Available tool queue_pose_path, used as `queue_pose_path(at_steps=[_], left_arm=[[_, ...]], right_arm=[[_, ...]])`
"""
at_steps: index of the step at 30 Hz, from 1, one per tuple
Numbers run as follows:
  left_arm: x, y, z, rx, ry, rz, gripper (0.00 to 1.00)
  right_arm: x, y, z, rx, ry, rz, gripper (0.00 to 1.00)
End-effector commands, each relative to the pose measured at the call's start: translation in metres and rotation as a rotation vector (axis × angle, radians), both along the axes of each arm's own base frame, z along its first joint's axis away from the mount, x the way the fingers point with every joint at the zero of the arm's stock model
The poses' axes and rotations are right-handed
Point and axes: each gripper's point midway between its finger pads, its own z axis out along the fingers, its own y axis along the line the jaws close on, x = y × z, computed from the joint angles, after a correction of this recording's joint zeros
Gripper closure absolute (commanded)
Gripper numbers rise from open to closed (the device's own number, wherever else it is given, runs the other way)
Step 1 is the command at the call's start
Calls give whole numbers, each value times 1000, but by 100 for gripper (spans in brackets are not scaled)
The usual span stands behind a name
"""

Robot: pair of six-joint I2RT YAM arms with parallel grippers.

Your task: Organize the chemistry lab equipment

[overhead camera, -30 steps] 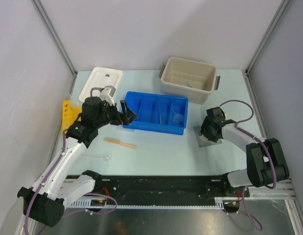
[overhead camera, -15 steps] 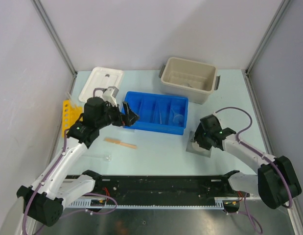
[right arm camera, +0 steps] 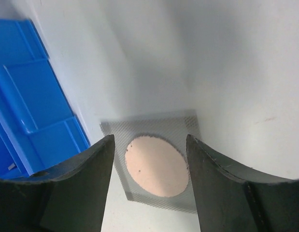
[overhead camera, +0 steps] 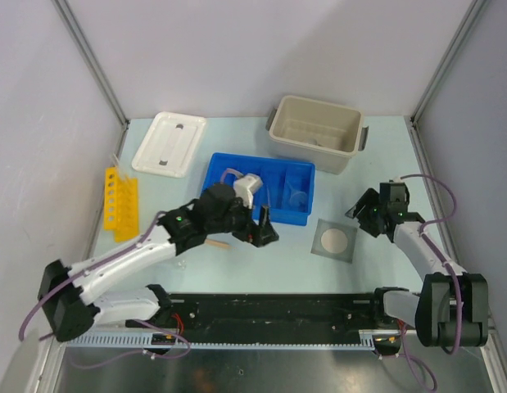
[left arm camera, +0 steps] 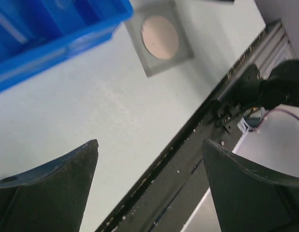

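Observation:
The grey square mesh with its white disc lies flat on the table right of centre, held by nothing. My right gripper hovers open up and to its right. In the right wrist view the mesh shows beyond the empty right gripper. My left gripper is open and empty just in front of the blue tray. The left wrist view shows the left gripper wide apart, with the mesh far ahead. The tan wooden stick peeks out beside the left arm. Clear glass pieces sit in the tray.
A beige tub stands at the back right and its white lid at the back left. A yellow rack lies at the left edge. A small clear item rests near the black front rail.
The left arm swung from the tray's left end to in front of it. The right gripper let go of the mesh and pulled back to the right; the mesh now lies slightly further left.

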Motion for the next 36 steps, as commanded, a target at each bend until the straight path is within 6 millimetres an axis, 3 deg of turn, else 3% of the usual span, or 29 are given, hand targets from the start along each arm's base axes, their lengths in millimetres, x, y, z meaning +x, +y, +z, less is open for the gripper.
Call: queue_pose_path(at_steps=[1,8,14,19,27,36], left_arm=[[-6,-44,-2,-50,32,-25,9],[-20,-98,-42,-27,102,-119,29],[-27,-134,-68,-69,133,-174,63],[-24,-160,-84,-92,147,-209,75],[-18,-175,-116,-61,170,-221,82],[-10,-174,-147,4,166,-189,83]], right_arm=[[19,-17,14,9,-105,7,33],[33,-28,6,80,-116,-10,31],[31,-30,-15,158,-86,8,30],[26,-29,-19,167,-78,16,30],[16,-26,-32,152,-37,46,29],[16,-17,-41,156,-74,97,28]])
